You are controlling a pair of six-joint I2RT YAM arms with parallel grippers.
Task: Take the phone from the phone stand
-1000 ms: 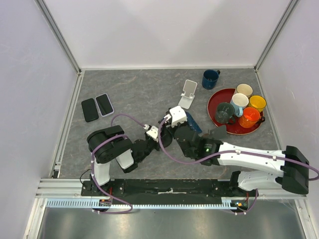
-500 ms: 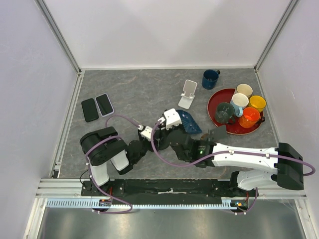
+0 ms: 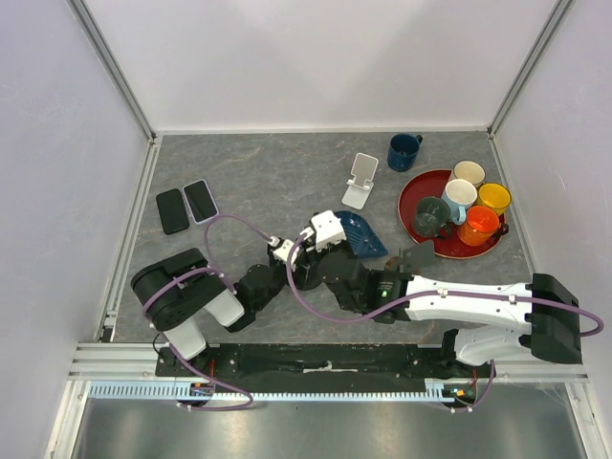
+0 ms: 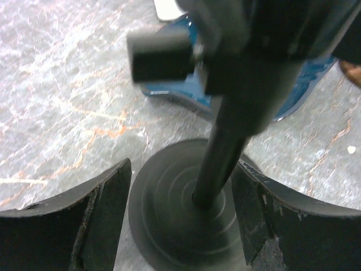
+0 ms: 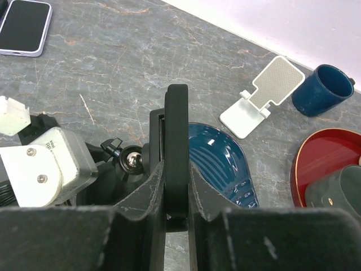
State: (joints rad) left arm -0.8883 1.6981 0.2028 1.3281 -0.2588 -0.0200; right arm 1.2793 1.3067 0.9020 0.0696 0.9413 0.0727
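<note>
1. In the overhead view the right arm's wrist sits lower and further left than it did a second ago. It has drawn away from the empty white stand (image 3: pixel 360 180) toward the centre of the frame. The blue dish (image 3: pixel 361 232), half covered then, now shows almost whole.
2. The left arm's elbow has swung out toward the lower left, while its wrist has shifted only slightly left, so both wrists crowd together at centre frame.
3. The right gripper (image 5: pixel 176 180) pinches the phone (image 5: pixel 176 124). The phone stands edge-on, a thin black slab rising at the middle of the right wrist view.
4. A dark bracket (image 5: pixel 156 135) lies flat against the phone's left face, with a ball joint (image 5: pixel 133 161) just beside it. The phone therefore appears to sit in its holder and is not yet free.
5. The left gripper (image 4: pixel 181 186) has its fingers (image 4: pixel 107 209) spread to either side of the round foot of the black stand (image 4: pixel 169 220). Both inner faces seem to press on that foot (the picture is blurred, so this is a judgement).
6. Since both wrists have drifted left together, the stand seems to be travelling with the phone. The phone probably cannot come off until the foot is held still and the phone is pulled away from the bracket.
</note>
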